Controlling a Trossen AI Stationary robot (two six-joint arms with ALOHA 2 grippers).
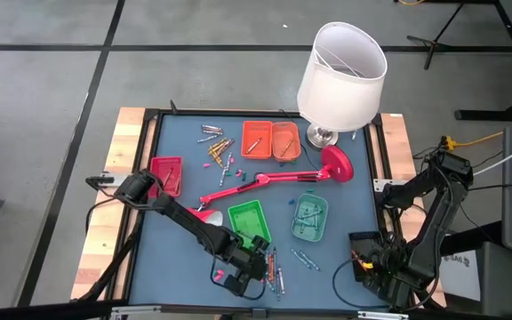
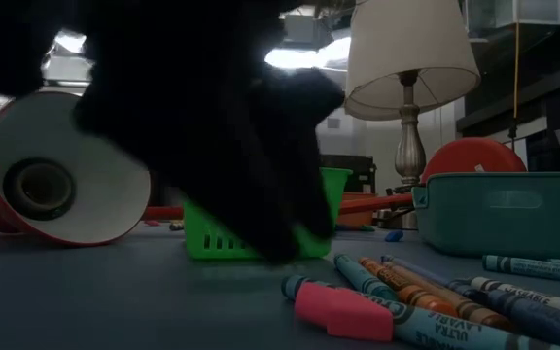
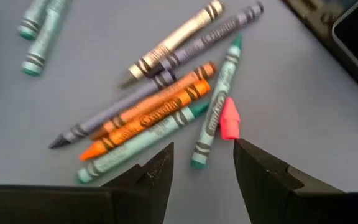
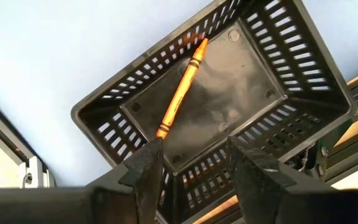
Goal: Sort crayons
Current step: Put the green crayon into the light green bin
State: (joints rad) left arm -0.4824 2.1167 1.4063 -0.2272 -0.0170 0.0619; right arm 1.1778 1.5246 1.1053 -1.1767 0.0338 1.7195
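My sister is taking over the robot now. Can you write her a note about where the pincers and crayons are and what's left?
Left pincer: open, empty, hovering over the crayon pile near the table's front edge, by the green tray.
Right pincer: open, empty, above the black basket at the front right corner.
Done: one orange crayon lies in the black basket.
Left: the front pile, loose crayons at the back beside the orange tray, and a few near the teal tray.

One camera hangs overhead, looking straight down on the desk (image 1: pixel 185 182); another sits at desk level, facing across into the room. Each wrist camera peers closely downward, the left sharing the crayons (image 3: pixel 160 112) with the low one.
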